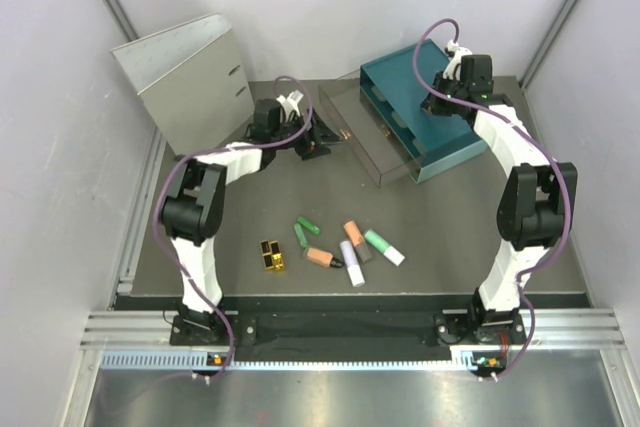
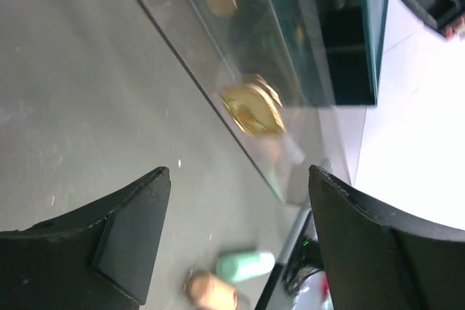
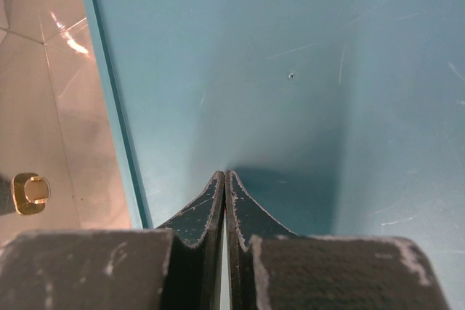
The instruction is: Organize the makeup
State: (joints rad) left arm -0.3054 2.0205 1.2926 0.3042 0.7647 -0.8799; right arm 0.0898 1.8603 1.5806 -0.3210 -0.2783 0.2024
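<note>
The makeup lies loose on the dark mat near the front: a gold-and-black block [image 1: 271, 254], two green tubes [image 1: 303, 230], a peach-orange tube [image 1: 321, 258], a white-lilac tube [image 1: 351, 263], another peach tube [image 1: 357, 241] and a green tube with a white cap [image 1: 384, 247]. My left gripper [image 1: 318, 143] is open and empty at the left end of the clear plastic drawer [image 1: 365, 132]. In the left wrist view [image 2: 240, 173] the drawer's gold latch [image 2: 253, 109] lies ahead, with a green tube [image 2: 245, 265] and a peach tube [image 2: 211, 290] far off. My right gripper [image 1: 437, 104] is shut and empty over the teal drawer box [image 1: 440, 122], as the right wrist view [image 3: 224, 177] shows.
A grey drawer cabinet [image 1: 185, 77] stands at the back left. The clear drawer of the teal drawer box [image 3: 305, 70] is pulled open, and its gold latch [image 3: 29, 192] shows at the left of the right wrist view. White walls close in the sides and back.
</note>
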